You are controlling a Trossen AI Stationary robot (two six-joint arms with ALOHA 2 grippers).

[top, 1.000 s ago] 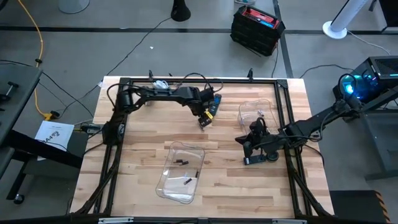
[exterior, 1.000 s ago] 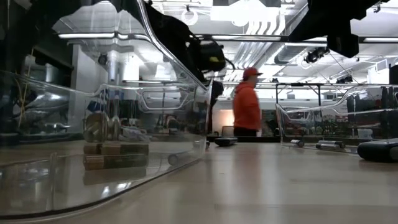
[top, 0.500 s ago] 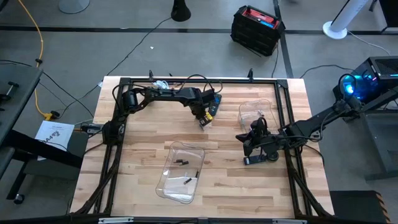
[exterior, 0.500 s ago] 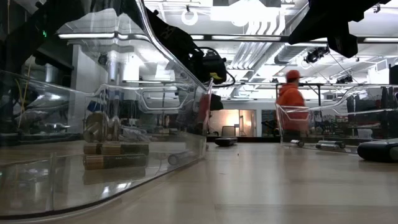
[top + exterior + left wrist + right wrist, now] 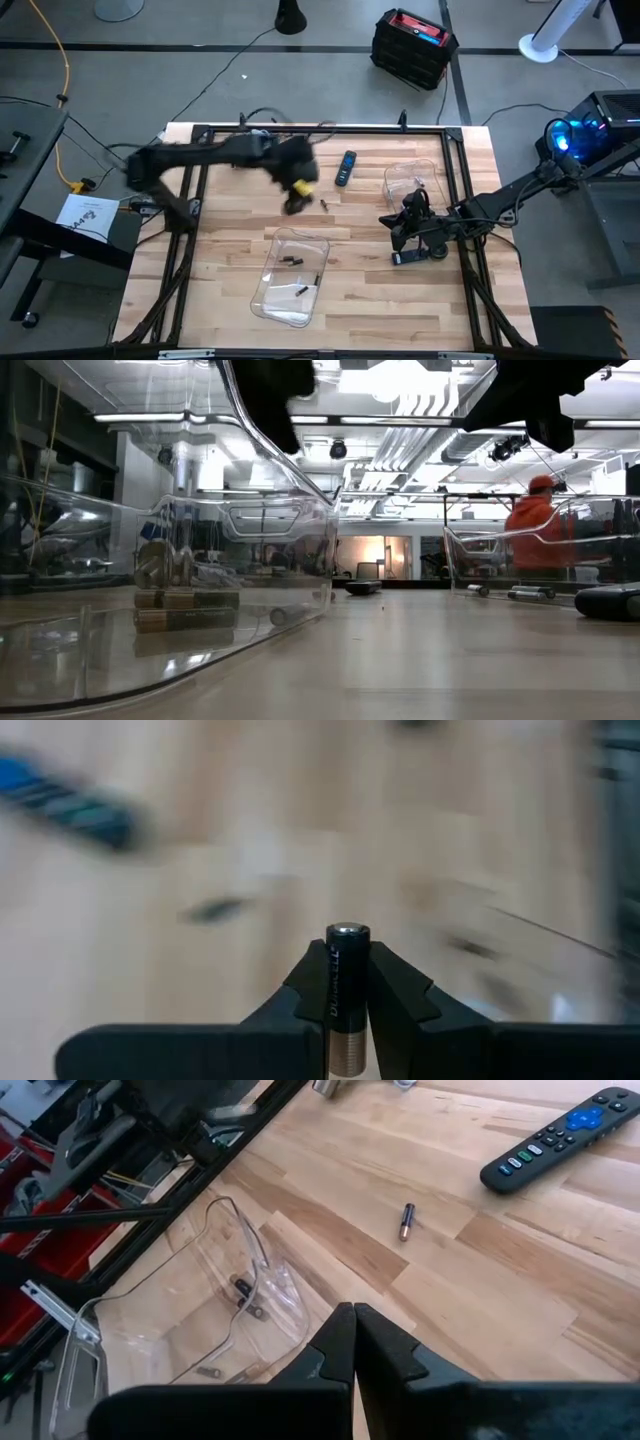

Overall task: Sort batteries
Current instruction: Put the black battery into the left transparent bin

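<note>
My left gripper (image 5: 293, 203) hangs over the table's middle, blurred, shut on one battery (image 5: 347, 982), dark with a coppery end. Another battery (image 5: 324, 203) lies on the wood just to its right, also seen in the right wrist view as a battery (image 5: 407, 1221). Four batteries (image 5: 302, 291) lie in the near clear tray (image 5: 272, 300). A second clear tray (image 5: 395, 178) at the far right holds more. My right gripper (image 5: 398, 232) waits beside that tray, shut with nothing in it (image 5: 355, 1332). My left gripper pinches the battery's dark body (image 5: 334, 982) between its two fingers. The battery lies along the fingers, its silvery cap (image 5: 347, 931) sticking out past the fingertips and its coppery end (image 5: 346, 1055) back between them. It is lifted clear of the table.
A black remote (image 5: 344, 168) with a blue button lies at the far middle, to the right of my left gripper. A black frame (image 5: 320, 129) runs round the tabletop. A person in orange (image 5: 535, 535) stands in the room beyond.
My left gripper has swung fast from beside the remote toward the table's left edge. It has risen, and the arm is smeared with motion. The remote and the loose battery have stayed put. The person behind the table has walked to the right.
</note>
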